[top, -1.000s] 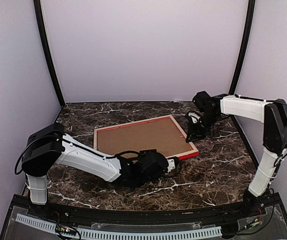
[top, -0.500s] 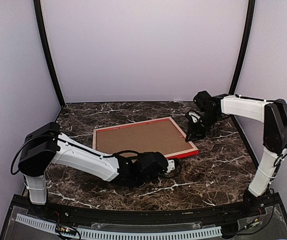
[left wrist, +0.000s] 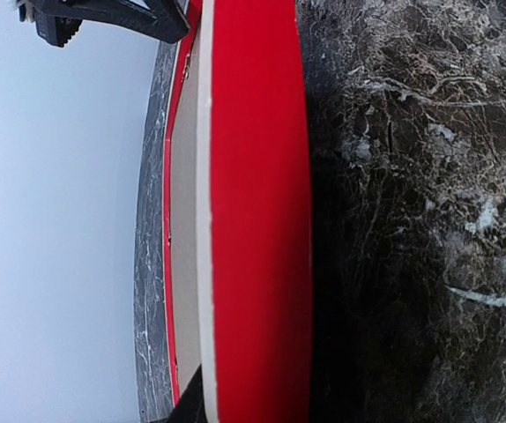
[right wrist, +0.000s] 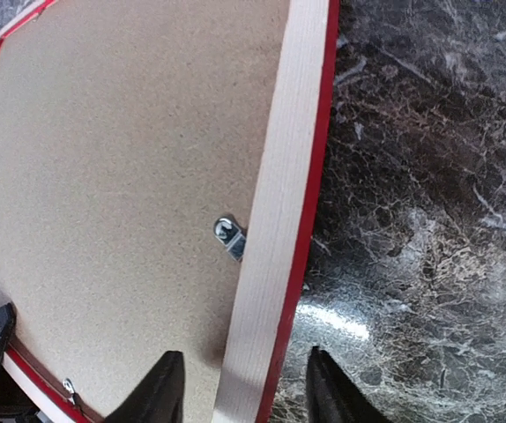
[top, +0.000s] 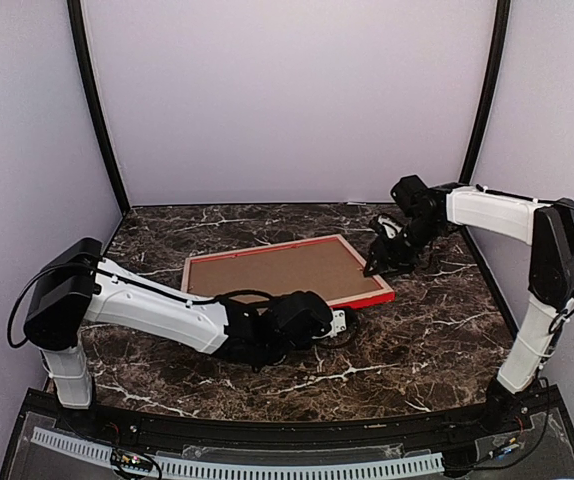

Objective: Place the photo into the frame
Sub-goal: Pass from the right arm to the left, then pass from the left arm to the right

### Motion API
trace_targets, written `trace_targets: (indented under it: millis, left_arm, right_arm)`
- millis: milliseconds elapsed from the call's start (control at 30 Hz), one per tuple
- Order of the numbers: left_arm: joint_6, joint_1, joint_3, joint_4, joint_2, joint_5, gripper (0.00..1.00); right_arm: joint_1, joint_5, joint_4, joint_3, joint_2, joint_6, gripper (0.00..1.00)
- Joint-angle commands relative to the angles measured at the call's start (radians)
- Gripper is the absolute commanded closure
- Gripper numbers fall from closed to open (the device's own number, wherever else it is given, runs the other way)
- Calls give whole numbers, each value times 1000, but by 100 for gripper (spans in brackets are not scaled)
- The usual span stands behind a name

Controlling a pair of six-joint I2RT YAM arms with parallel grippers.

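1. The frame (top: pixel 372 299) is lying back-up mid worktop (top: pixel 437 345). Its long axis is running approx 9-to-3 o'clock in the top view. A brown backing board (top: pixel 272 272) is sitting inside it.
2. R end effector (top: pixel 377 262) is hovering at the frame's 3 o'clock short side, so the frame is stretching away from it twds 9 o'clock. In its wrist view the fingers (right wrist: pixel 163 388) are standing apart, straddling the pale wood rail w/ gaps either side and gripping nothing.
3. L end effector (top: pixel 339 322) is sitting at the frame's 6 o'clock long side, w/ the frame lying twds its 12 o'clock. The red edge is filling its wrist view close-up, and it's pinching that edge.
4. Both arms are reaching the frame. R is nearer the metal turn clip (right wrist: pixel 229 238), which is lying on the board just inside the rail, at 12 o'clock from its fingers.
5. The photo isn't showing in any view; it's poss. under the board, can't say.
6. My read: board + clip are blocking the way in.
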Motion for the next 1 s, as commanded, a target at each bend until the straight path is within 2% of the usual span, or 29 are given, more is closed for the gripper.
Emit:
trace_targets:
  millis: [0, 167, 400, 633, 800, 967]
  left_arm:
    - [20, 5, 70, -49, -109, -22, 100]
    - [78, 5, 138, -134, -167, -38, 100]
    - [159, 5, 287, -235, -201, -51, 100]
    - [211, 5, 455, -335, -197, -65, 100]
    - [205, 8, 559, -410, -203, -38, 100]
    - [81, 43, 704, -570, -232, 107, 100]
  right_arm:
    - [-28, -45, -29, 110, -82, -9, 44]
    - [-59, -31, -50, 230, -125, -10, 36]
    - [-90, -34, -20, 374, -137, -6, 36]
    - [-106, -62, 54, 392, -161, 13, 36]
    - [-130, -69, 63, 391, -182, 7, 37]
    - [-165, -83, 101, 359, -231, -9, 34]
